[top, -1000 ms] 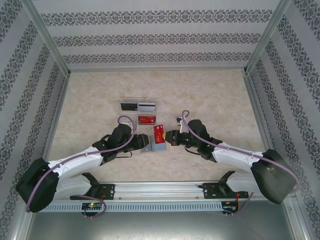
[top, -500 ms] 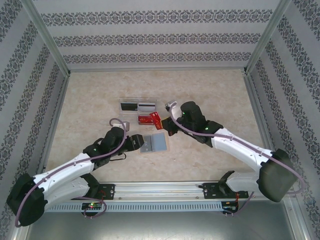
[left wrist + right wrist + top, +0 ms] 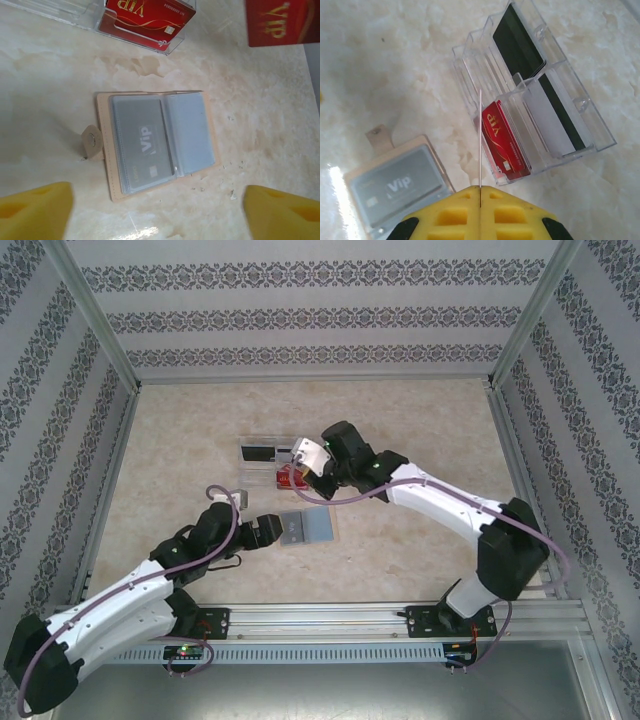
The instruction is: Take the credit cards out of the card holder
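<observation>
The left hand (image 3: 159,214) has its yellow fingers (image 3: 35,210) spread wide apart. The tan card holder (image 3: 103,115) lies open on the counter (image 3: 50,75) just in front of that hand, not touching it, with a grey VIP card (image 3: 142,145) in one pocket. The right hand (image 3: 480,195) is pressed together on a thin red card (image 3: 280,22), held on its edge close by the clear tray (image 3: 470,85), and the card holder lies down beside that hand.
</observation>
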Robot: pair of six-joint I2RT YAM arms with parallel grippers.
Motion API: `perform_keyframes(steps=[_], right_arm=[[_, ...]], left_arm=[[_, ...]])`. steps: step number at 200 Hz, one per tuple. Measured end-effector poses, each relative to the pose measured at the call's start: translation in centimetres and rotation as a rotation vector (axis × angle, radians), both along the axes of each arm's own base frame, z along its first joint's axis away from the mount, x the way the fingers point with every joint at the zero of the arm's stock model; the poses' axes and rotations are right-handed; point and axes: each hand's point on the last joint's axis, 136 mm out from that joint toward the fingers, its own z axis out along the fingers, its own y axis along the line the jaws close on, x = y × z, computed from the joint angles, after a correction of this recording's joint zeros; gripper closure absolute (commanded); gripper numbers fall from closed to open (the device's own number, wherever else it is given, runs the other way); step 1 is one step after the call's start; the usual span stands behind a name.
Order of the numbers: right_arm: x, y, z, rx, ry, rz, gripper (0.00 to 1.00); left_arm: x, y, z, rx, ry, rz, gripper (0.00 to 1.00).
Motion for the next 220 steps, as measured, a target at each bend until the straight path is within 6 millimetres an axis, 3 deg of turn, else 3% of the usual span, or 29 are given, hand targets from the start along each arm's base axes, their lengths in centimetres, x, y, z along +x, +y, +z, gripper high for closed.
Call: perform_keyframes(steps=[55, 132, 160, 220], right_arm=[[0.3, 0.4, -4.2, -0.227, -0.075, 0.143, 1.0], [4.0, 2.1, -5.0, -0.361, -0.174, 0.216, 1.0], [4.2, 2.2, -6.2, -0.396, -0.161, 0.235, 1.0], [4.5, 2.4, -6.4, -0.409, -0.149, 0.24, 1.0]], left_arm=[[-0.7, 1.2, 0.6, 0.01, -0.016, 0.022, 0.0], [-1.1, 1.8, 0.0, 0.035, 0.005, 0.03, 0.0], [-1.2, 2.0, 0.1, 0.04, 0.002, 0.037, 0.01], [-1.4, 2.3, -0.3, 0.051, 0.011, 0.04, 0.0]])
